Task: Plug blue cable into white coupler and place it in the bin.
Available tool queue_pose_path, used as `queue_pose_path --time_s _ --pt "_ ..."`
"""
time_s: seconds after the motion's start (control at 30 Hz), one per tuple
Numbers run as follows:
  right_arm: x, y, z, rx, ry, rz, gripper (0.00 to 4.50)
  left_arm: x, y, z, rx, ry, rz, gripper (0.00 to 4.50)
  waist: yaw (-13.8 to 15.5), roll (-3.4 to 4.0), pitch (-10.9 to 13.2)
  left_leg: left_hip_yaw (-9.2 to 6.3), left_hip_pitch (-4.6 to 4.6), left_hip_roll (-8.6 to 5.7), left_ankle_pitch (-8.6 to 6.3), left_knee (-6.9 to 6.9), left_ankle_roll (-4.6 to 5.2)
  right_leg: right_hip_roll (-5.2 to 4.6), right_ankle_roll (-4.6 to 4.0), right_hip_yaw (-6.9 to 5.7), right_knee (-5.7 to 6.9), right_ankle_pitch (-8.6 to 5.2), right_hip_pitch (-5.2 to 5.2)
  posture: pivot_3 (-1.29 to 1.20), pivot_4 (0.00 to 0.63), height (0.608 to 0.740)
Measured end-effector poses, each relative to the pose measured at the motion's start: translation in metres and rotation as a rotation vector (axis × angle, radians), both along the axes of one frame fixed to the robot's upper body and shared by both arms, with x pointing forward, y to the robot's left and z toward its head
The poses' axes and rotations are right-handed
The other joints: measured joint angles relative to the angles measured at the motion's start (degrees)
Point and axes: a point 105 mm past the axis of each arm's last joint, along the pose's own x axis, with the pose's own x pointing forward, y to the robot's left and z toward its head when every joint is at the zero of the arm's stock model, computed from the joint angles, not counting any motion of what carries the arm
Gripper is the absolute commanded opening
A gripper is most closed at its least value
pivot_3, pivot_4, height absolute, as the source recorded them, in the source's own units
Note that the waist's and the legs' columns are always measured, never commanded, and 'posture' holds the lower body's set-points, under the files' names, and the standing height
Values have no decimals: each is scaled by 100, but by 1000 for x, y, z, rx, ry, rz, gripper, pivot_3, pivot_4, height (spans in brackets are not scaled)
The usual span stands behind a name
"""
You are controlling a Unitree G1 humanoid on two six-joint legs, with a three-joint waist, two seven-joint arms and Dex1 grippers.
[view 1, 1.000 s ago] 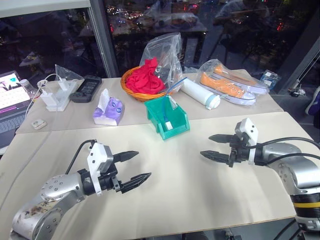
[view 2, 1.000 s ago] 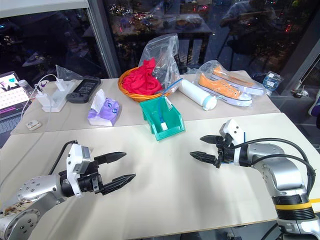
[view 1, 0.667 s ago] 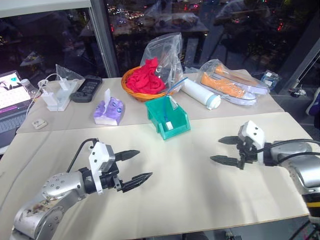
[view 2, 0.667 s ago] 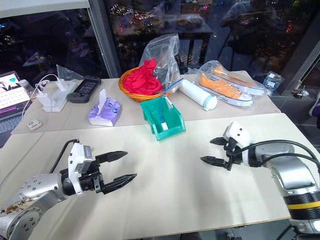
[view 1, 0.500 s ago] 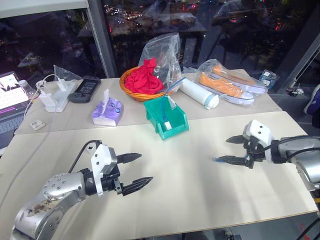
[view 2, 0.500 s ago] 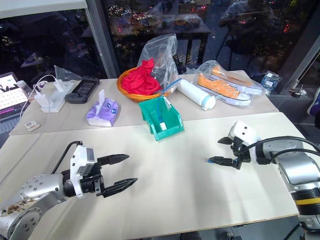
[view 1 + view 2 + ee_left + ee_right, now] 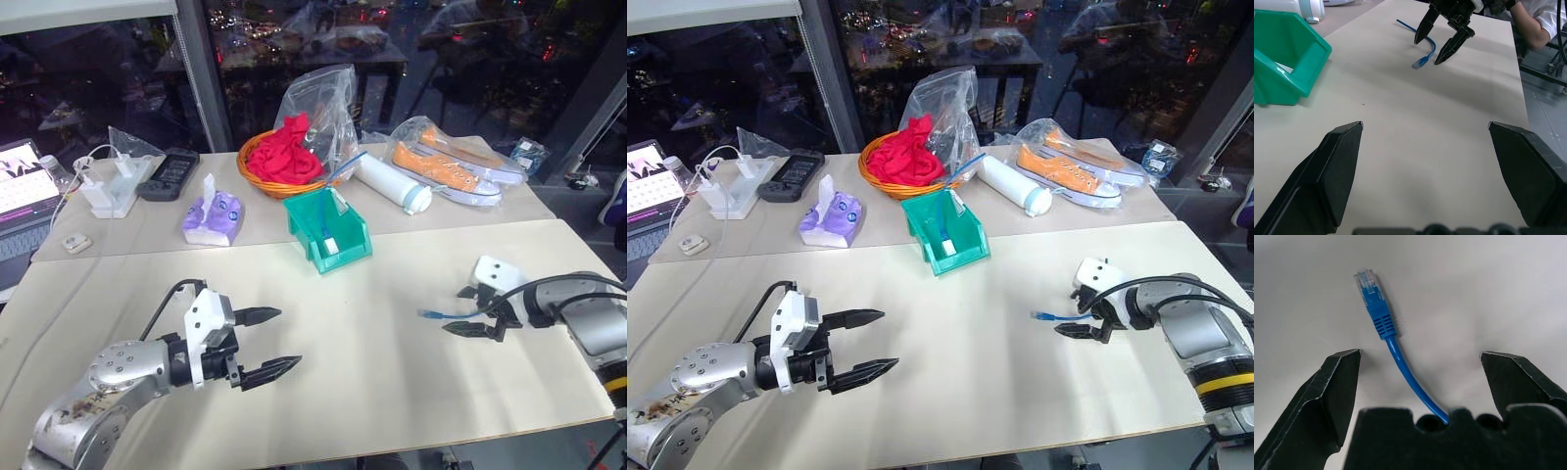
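Bright even overhead light, soft shadows, dark reflective windows [image 7: 118, 69], sharp focus

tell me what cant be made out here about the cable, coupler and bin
- blue cable: its far end, hidden under the right gripper in the right wrist view.
- white coupler: too small in the eye views to confirm.
- bin: interior cut off by the edge in the left wrist view.

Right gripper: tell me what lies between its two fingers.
The blue cable, lying on the table between the open fingers of the right gripper, untouched; the right wrist view shows it.
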Motion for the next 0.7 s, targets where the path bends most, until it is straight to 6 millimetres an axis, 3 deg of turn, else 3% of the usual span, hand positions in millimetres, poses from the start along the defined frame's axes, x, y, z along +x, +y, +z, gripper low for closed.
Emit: queue_pose_path --time_s 0.27,0.4,0.7 --pt "-6 5 -6 3 45 41 1101 -1 1 -2 1 -1 7 4500 6 0 0 -7 26 0 -1 1 1 0 2 -9 -13 1 42 0 150 732" --pt "-11 8 -9 3 63 63 1101 -1 2 -3 6 -3 12 4500 9 -1 0 -14 66 0 -4 -8 6 0 4 -15 -33 0 88 0 150 732" --pt "-23 20 -11 8 76 138 1101 1 2 -2 8 -11 27 4500 5 -1 0 -16 71 1 -7 -14 11 0 5 -16 -40 0 89 0 150 732"
